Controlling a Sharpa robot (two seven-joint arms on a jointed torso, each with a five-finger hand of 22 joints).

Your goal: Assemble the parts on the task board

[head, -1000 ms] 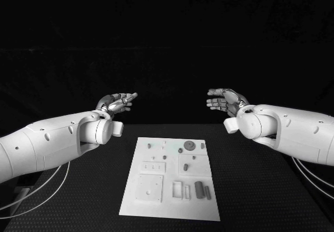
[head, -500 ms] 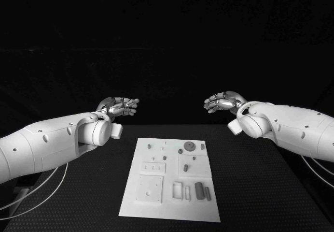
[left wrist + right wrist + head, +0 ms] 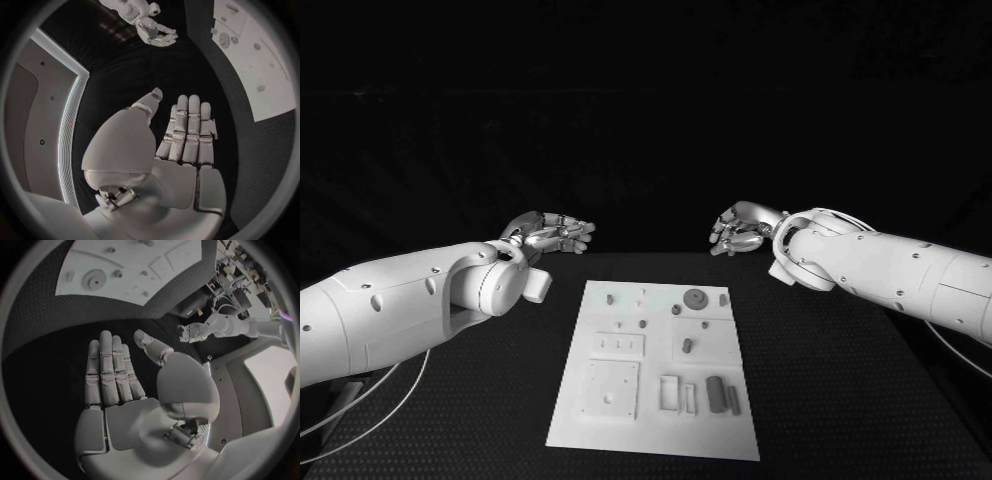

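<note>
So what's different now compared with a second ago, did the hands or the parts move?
Both hands drew closer together beyond the board's far end: the left hand moved inward, the right hand sank and turned downward. Neither took hold of anything. The task board and its parts stayed put.

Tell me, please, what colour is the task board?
White. The task board shows best in the head view, lying flat on the black table.
</note>
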